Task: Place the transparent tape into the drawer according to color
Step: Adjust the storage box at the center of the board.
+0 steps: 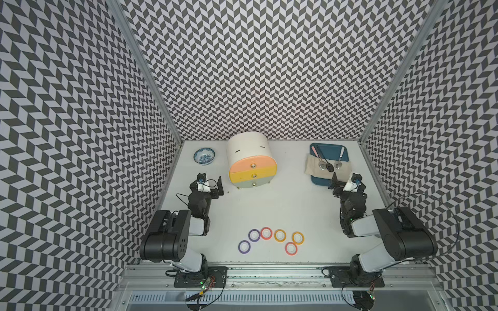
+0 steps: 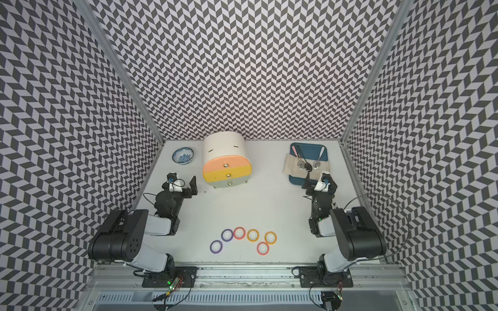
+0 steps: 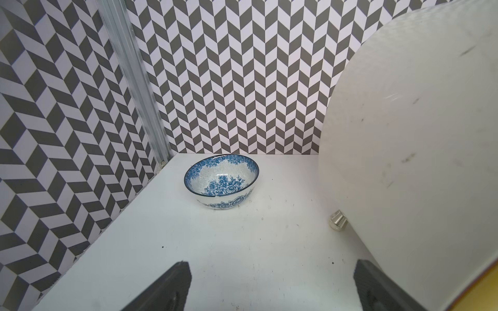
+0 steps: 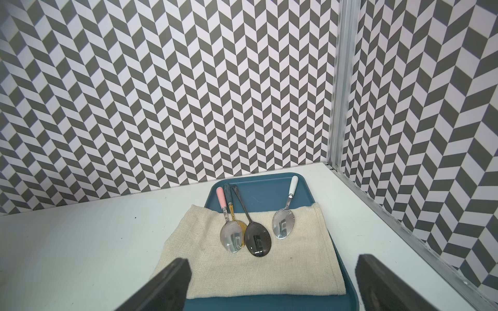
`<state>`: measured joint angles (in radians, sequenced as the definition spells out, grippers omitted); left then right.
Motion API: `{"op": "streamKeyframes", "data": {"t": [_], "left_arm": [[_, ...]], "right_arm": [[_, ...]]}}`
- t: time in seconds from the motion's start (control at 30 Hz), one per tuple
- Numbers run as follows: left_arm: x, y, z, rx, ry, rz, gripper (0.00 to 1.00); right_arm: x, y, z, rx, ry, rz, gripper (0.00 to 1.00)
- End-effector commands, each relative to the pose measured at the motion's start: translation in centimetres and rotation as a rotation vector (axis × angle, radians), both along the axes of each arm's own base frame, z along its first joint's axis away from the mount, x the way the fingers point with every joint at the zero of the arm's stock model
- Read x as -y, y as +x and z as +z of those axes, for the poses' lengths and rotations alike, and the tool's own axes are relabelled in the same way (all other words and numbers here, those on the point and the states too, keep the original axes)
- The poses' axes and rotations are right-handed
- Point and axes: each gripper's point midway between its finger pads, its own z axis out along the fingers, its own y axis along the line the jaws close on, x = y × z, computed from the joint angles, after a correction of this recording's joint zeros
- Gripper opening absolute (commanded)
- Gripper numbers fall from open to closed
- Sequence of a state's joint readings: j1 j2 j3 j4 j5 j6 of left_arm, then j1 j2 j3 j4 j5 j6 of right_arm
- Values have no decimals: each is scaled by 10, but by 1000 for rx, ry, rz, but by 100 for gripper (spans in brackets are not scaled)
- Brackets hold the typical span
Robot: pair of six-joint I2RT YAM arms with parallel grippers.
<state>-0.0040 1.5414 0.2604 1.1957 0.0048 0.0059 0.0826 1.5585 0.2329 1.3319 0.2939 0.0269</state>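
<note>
Grey-and-white chevron wallpaper [image 1: 269, 67] covers the three walls and fills the upper half of both top views, with aluminium posts [image 1: 145, 72] running down the corners. Below it lies the white table [image 1: 283, 207], which looks scuffed and specked with dark crumbs in the left wrist view. A grooved metal rail [image 1: 269, 273] crosses the bottom of the frame.

The white cabinet [image 1: 248, 150] stands at upper centre of the table. Two short dark dashes mark its curved shell, too small to read as writing. All three drawers sit shut: the peach-pink drawer [image 1: 242, 168] on top, the yellow drawer [image 1: 242, 176] in the middle and the grey-green drawer [image 1: 242, 184] lowest.

At upper right a blue tray [image 1: 330, 148] carries a beige cloth [image 1: 312, 167].

The left gripper [image 3: 272, 266], just left of the cabinet, has its jaws spread wide with nothing between them. The right gripper [image 4: 273, 261], at the tray's near edge, is equally wide and holds nothing.

A blue-flowered bowl [image 1: 204, 156] sits at upper left.

The six tape rings [image 2: 252, 235] lie flat at lower centre, well apart from the cabinet. The purple rings [image 1: 244, 247] are leftmost. One of the red-pink rings [image 1: 266, 233] is just beside them and the other is at lower right. The orange-yellow rings [image 1: 298, 238] lie between the two red-pink ones.

Four spoons [image 4: 257, 239] rest on the cloth. Each drawer bears a metal knob [image 1: 252, 164].
</note>
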Motion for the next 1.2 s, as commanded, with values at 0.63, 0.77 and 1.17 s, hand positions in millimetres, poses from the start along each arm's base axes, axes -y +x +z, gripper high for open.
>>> {"op": "streamKeyframes", "data": {"t": [0.63,0.77,1.17], "left_arm": [[-19,8,16,-14,-40,115,100],[-24,15,29,-65,-27,142,100],[21,51,113,-130,-211,-186,100]], "right_arm": [[-10,-4,20,20,-47,10,100],[-15,14,40,-76,-12,6,100],[-92,29,71,-171,100,338,100]]}}
